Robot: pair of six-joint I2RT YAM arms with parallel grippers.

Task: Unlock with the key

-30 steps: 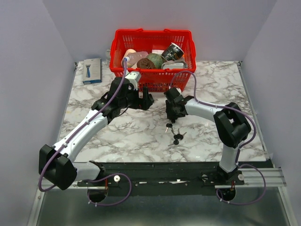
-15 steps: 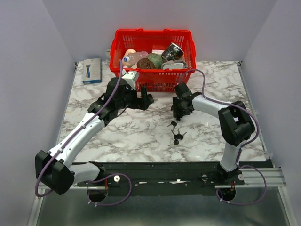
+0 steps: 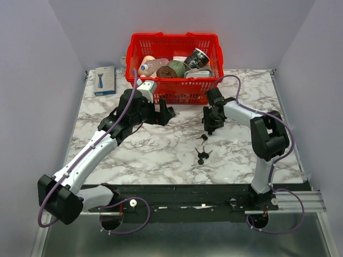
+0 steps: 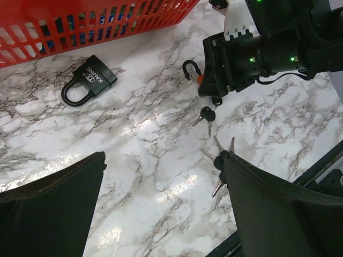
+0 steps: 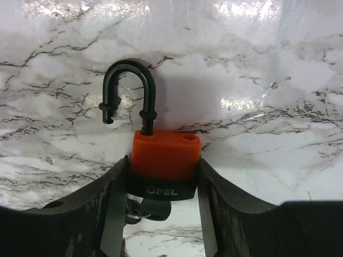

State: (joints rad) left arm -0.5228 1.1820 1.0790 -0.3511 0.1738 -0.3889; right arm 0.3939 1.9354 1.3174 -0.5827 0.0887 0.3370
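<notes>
Nearest: loose key bunch (image 3: 202, 156) lies on the table (image 3: 134, 155), same spot as 1 s ago. Just beyond it, a second set of keys (image 4: 206, 114) trails under the R arm and has slid away from the bases w/ it. Right gripper (image 3: 213, 124) has swung right and farther out. It is clenched on the body of the orange padlock (image 5: 165, 155). A key (image 5: 147, 206) sits under the body, prob in the keyhole, partly hidden. Shackle (image 5: 130, 85) is popped: one leg out of the body, free end hanging clear. Judging by that, this lock is already open, and the move looks like carrying it off, not turning the key. Left gripper (image 3: 165, 114) is wide open, holds nothing, and hovers over the table approx where it was; its arm has shifted a bit. Past it the black padlock (image 4: 88, 81) lies flat near the red basket (image 3: 174, 48). It looks shut and untouched, prob next if both need opening.
</notes>
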